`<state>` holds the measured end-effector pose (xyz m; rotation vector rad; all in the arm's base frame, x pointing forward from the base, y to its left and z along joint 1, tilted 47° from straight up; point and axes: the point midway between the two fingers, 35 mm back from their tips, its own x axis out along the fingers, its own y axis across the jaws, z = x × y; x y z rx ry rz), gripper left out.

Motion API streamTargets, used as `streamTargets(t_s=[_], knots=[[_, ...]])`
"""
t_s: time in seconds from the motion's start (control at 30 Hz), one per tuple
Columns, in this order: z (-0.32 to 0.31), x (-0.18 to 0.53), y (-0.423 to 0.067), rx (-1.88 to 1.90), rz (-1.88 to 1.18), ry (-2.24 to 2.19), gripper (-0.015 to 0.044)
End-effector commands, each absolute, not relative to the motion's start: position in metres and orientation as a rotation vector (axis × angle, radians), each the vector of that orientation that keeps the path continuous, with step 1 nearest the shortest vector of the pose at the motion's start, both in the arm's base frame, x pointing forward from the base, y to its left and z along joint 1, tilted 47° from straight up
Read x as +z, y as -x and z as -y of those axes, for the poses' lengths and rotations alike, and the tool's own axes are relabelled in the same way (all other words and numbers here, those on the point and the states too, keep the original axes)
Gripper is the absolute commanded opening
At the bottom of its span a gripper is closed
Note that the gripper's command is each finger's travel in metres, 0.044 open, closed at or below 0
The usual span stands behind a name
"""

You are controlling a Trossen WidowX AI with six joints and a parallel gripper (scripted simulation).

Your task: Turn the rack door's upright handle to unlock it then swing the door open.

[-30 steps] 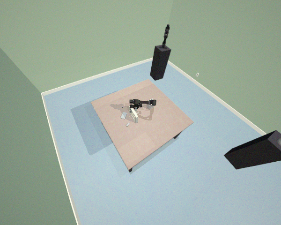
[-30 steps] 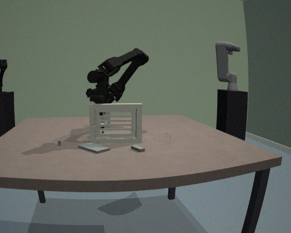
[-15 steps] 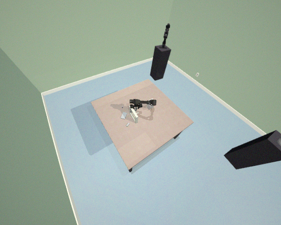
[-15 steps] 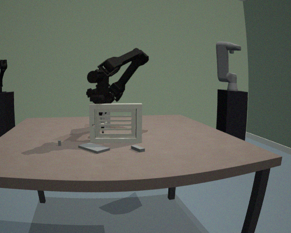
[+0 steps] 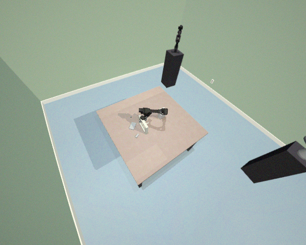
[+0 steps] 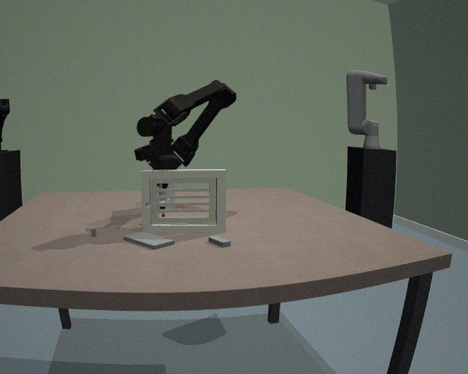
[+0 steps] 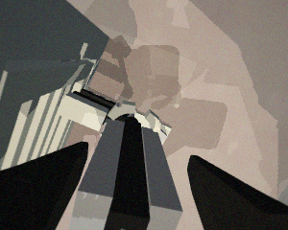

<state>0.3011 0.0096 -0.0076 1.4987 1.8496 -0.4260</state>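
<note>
Pincer (image 5: 144,119) (image 6: 163,204) (image 7: 139,155) fingers stand apart near the handle (image 7: 158,126); best centre both (all 2) squarely before any squeeze

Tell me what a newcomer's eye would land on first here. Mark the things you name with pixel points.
First, the black jointed robot arm (image 5: 155,111) (image 6: 203,94), bent above the table's far side. Next, the pale slatted rack (image 5: 146,128) (image 6: 221,201) standing upright beneath it, then the broad pinkish-brown tabletop (image 5: 171,123) (image 6: 290,249) carrying both.
</note>
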Motion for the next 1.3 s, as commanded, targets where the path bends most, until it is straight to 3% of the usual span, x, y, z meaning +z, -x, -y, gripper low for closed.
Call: streamTargets(t_s=[0.0, 0.6, 1.27], knots=[[-0.0127, -0.0063, -0.3048, -0.214, -1.825, -1.365, 0.0297], [-0.0127, -0.0063, -0.3048, 0.546, -1.599, -0.72, 0.0297], [-0.0127, -0.0063, -0.3048, 1.204, -1.113, 0.032, 0.0297]])
